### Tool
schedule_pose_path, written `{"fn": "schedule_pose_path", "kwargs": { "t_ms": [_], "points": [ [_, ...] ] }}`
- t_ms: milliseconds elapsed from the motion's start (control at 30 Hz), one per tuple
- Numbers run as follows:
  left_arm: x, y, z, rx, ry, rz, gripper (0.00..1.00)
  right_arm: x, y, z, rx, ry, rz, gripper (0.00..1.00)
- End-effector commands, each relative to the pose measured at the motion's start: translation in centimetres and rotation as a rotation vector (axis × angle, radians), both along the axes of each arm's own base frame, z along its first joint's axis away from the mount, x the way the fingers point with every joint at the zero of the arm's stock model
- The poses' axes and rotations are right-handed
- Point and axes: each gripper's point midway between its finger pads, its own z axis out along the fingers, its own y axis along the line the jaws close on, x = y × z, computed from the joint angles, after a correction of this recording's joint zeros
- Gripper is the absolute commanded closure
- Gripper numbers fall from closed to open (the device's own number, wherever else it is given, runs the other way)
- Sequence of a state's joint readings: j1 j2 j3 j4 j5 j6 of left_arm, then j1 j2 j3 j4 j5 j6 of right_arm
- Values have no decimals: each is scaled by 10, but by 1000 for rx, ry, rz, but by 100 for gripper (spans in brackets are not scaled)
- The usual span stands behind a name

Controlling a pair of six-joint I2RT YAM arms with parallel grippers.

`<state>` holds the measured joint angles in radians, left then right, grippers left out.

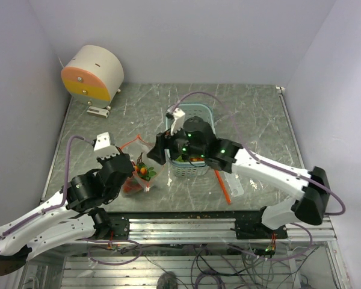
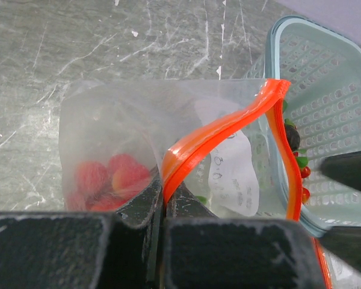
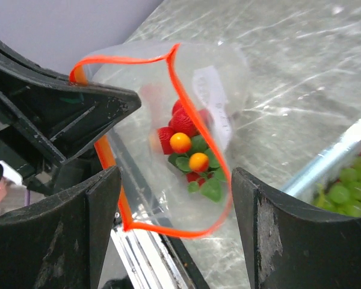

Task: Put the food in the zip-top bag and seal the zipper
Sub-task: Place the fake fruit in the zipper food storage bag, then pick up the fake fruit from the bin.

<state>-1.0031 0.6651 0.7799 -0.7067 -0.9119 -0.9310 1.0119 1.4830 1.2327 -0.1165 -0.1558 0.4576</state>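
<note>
The clear zip-top bag [image 1: 142,175] stands open in front of the left arm, with red, orange and green toy food [image 3: 189,150] at its bottom. My left gripper [image 2: 164,195] is shut on the orange-red zipper [image 2: 222,129] at the near side of the mouth and holds it up; it also shows in the top view [image 1: 131,173]. My right gripper [image 3: 174,208] is open and empty, hovering over the bag's open mouth [image 1: 158,149]. More food, green grapes [image 3: 348,186], lies in the light-blue basket [image 2: 334,114] beside the bag.
The basket [image 1: 200,112] sits mid-table, largely under my right arm. A thin orange-red stick [image 1: 222,185] and a clear plastic piece [image 1: 236,185] lie right of it. A cream and orange drum [image 1: 93,75] stands at the back left. The metal table edge [image 3: 150,265] runs below the bag.
</note>
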Motion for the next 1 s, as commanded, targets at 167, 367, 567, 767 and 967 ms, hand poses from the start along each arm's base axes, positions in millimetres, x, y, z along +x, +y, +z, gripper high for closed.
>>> {"fn": "schedule_pose_path", "kwargs": {
  "t_ms": [167, 367, 567, 767, 967],
  "points": [
    [-2, 2, 4, -35, -18, -7, 93, 56, -109, 15, -214, -9, -440, 32],
    [-3, 5, 6, -28, -20, -4, 93, 76, -137, -41, -433, 118, -473, 35],
    [-5, 11, 9, -45, -35, 7, 93, 71, -150, -93, -638, 201, -457, 36],
    [-6, 14, 6, -52, -48, 9, 93, 86, -160, -129, -748, 223, -500, 37],
    [-7, 19, 11, -30, -51, 15, 93, 94, -159, -164, -818, 264, -484, 38]
  ]
}}
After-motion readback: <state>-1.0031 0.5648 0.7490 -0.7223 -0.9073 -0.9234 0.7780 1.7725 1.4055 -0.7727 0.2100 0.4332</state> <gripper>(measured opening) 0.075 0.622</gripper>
